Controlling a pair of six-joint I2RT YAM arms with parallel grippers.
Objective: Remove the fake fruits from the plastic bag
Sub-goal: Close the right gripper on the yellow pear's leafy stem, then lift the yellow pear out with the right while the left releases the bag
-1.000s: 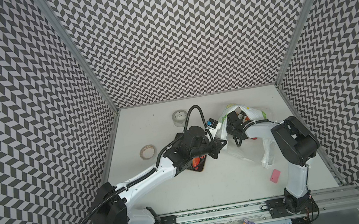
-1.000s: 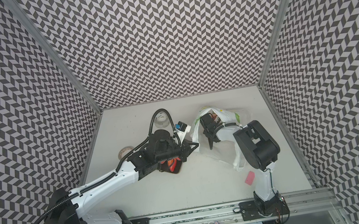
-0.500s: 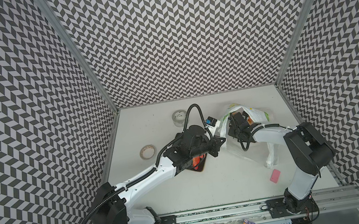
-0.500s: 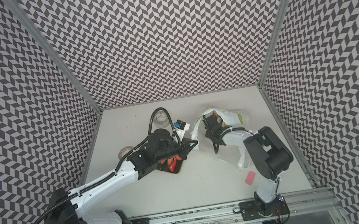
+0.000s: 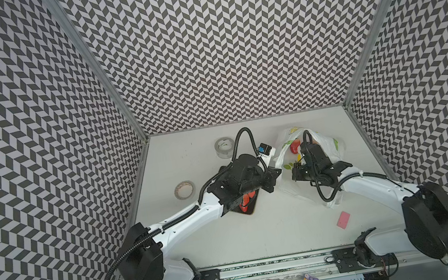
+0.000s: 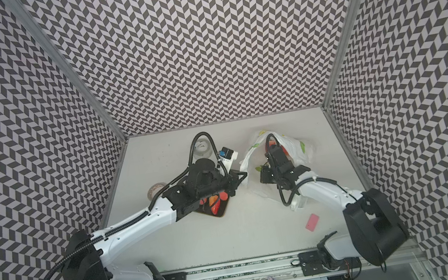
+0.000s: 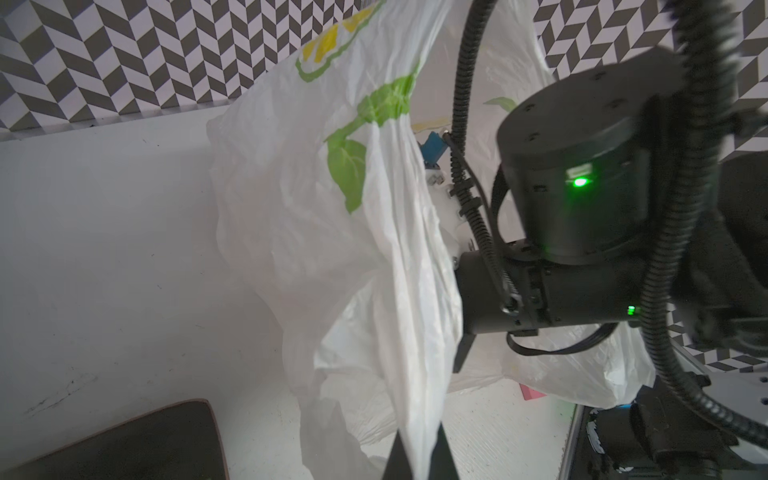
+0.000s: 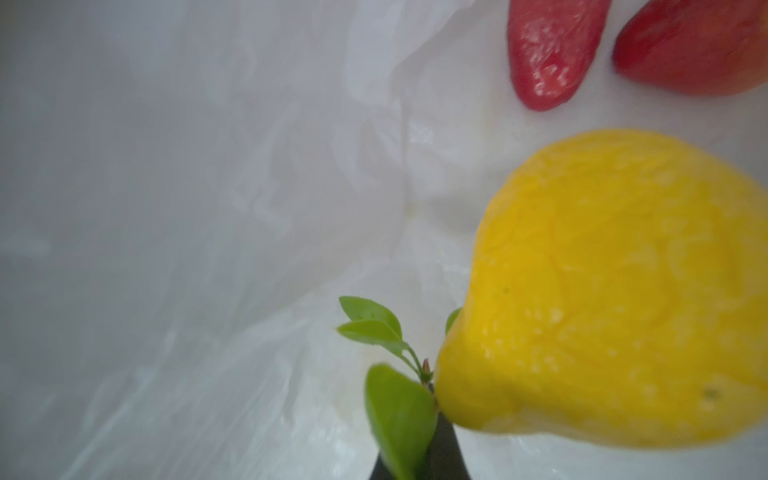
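**Progress.** We judge the task partly done. In both top views, red and orange fake fruits (image 6: 216, 204) lie on a dark tray (image 7: 145, 440) under the left arm, left of centre and outside the plastic bag (image 5: 328, 142). The bag sits right of centre, toward the upper right of the table (image 5: 276, 230).

In the right wrist view, three fruits lie inside on the white film:
- a lemon (image 8: 615, 291);
- a strawberry (image 8: 548, 54);
- a second red fruit (image 8: 698, 45).

We cannot tell whether the folds hide more.

**Tool state.** At the lower edge of the left wrist view, the left gripper (image 7: 417, 455) has its fingertips pressed together on a fold of bag film. We read this as holding the mouth edge. At lower centre of the right wrist view, the right gripper (image 8: 413, 465) is closed on the green leafy sprig at the lemon's stem end.

**Orientation.** In the right wrist view, the lemon's long axis runs from lower centre toward the right edge, rising slightly. Its narrow stem end points down-left at the fingertips, and its broad end leaves the frame at right. The strawberry's long axis is near vertical in the upper right, with the tip pointing down.

**Remaining.** We still have to draw the lemon out through the mouth and then remove the two red fruits.
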